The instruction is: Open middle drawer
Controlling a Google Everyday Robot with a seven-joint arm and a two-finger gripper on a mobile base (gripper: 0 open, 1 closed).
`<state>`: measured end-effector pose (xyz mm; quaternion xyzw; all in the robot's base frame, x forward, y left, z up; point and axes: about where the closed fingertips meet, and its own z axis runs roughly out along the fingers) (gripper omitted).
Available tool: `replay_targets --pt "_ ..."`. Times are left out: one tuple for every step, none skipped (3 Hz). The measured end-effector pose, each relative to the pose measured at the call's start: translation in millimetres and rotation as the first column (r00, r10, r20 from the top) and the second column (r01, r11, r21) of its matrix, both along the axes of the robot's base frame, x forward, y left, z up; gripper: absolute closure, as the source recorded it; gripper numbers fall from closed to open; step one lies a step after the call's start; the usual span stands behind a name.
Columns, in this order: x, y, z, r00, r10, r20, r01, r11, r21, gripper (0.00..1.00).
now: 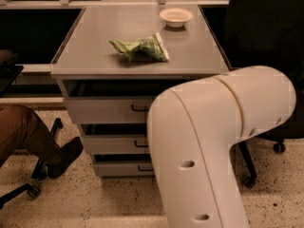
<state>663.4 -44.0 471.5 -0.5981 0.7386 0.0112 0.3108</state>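
The grey cabinet (137, 42) has three drawer fronts stacked under its top. The middle drawer (114, 145) is a light grey flat front with a small black bar handle (141, 145), and a dark gap shows above it. The taller top drawer (107, 110) and the narrow bottom drawer (118, 167) sit above and below it. My large white arm link (209, 141) covers the right half of all three drawer fronts. My gripper is hidden behind this arm link and does not show.
A green crumpled bag (140, 48) and a small white bowl (176, 16) lie on the cabinet top. A seated person's leg and shoe (35, 141) and a chair base are at the left. A black office chair (270, 56) stands at the right. The floor is speckled.
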Motion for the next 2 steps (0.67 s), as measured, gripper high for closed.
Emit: replay_targets --pt "16.9 -1.9 -3.9 0.9995 -0.010 0.029 0.009 1.000 0.015 0.00" --pt "16.9 -1.9 -6.2 0.9995 -0.010 0.029 0.009 1.000 0.015 0.00"
